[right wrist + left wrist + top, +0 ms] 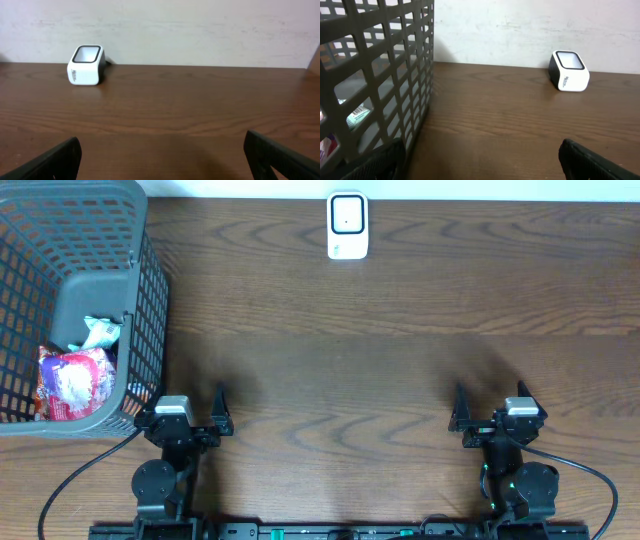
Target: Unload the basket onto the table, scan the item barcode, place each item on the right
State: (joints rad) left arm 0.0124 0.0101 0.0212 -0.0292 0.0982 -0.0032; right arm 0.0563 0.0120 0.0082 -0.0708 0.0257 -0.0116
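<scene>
both arms wait with fingers spread wide and nothing between them. the left end effector (185,408) sits at the near edge, just beside the basket's corner, and the right end effector (498,412) mirrors it well across the desk. i read this as a ready pose: low, facing the back wall, so each wrist camera frames the work area.

the desk (350,350) is dark wood grain. the basket (150,290), a grey lattice bin, runs along the left side within the left arm's reach, so i judge that arm should do the picking.

inside, at the near end, lies a crumpled red and pink packet (72,380), the biggest thing in there and the likely item to scan. the scanner (348,225), a white block with a dark-rimmed pale window on its upper face, stands at the back edge between the two arms, so either could present a barcode to it.

a smaller pale teal packet (100,332) sits just behind the red one. a striped label shows through the lattice in the left wrist view, but i cannot tell if it is the barcode.
</scene>
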